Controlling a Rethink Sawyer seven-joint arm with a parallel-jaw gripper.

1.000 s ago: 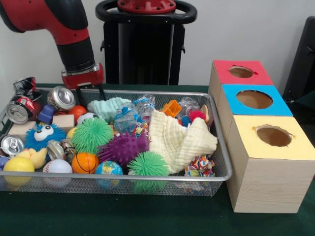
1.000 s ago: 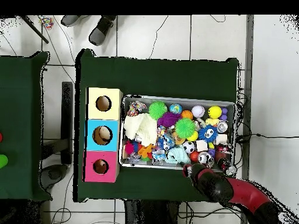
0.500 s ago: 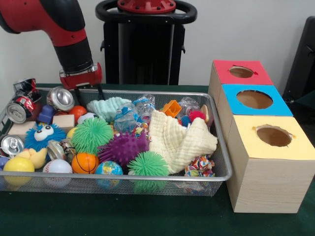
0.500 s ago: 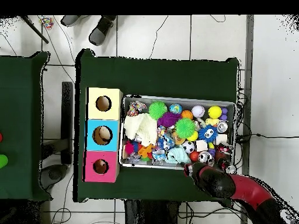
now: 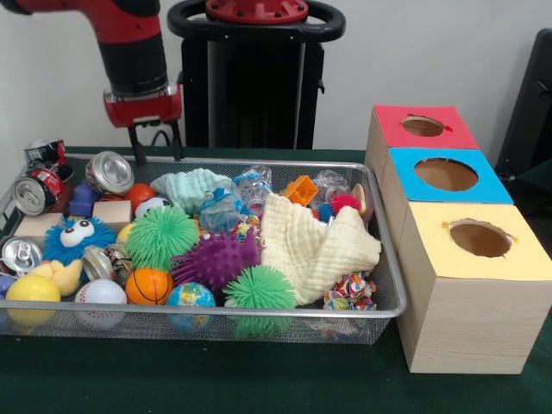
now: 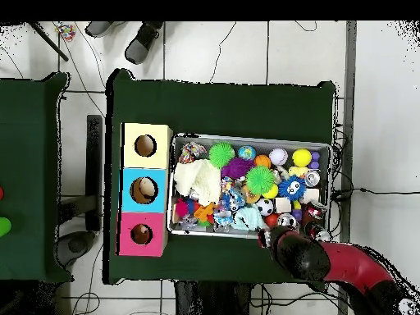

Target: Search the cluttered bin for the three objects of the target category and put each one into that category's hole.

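Hovering claw (image 5: 156, 148) — spread, empty; can (image 5: 108, 171) just below

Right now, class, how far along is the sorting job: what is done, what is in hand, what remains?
Done: nothing visibly; the red, blue and yellow holes show no objects. In hand: nothing; the gripper hangs open and empty above the bin, at its far edge near the cans. Left: apparently all three target objects, since the bin is full of balls, cans and cloth.

No text, label or number is legible on anything.
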